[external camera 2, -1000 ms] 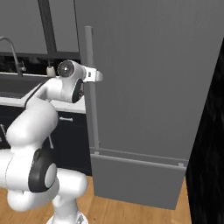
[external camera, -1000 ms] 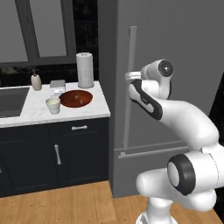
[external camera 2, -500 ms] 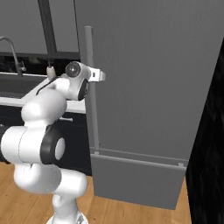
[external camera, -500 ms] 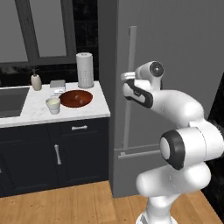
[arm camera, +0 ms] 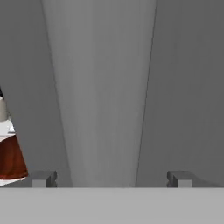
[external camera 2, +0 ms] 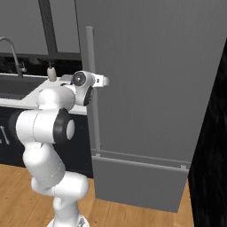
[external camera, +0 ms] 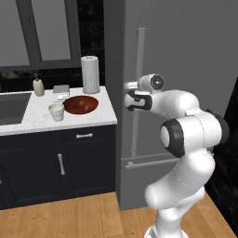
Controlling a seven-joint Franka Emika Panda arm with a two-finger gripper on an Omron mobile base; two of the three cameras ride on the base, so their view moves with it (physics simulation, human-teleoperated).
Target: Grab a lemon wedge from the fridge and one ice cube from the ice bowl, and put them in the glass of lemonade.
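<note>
Pincer [arm camera: 111, 178] wide open, one finger on each side of the handle [arm camera: 100, 87], gripping nothing. Fridge [external camera: 186, 46] shut, right in front of the pincer. Bowl [external camera: 81, 104] on the counter [external camera: 28, 122], off to the pincer's left, near the fridge. Cup [external camera: 56, 111] just past the bowl, farther from the pincer. Paper towel roll [external camera: 90, 74] behind the bowl. Lemon wedge not seen.

Even, diffuse rendered lighting; no glare is seen.
Soft shading is cast across the fridge [external camera: 186, 56] door; the right margin is left nearly black. The hand view is coarsely rendered, its bar handle [arm camera: 100, 96] softly blurred.
</note>
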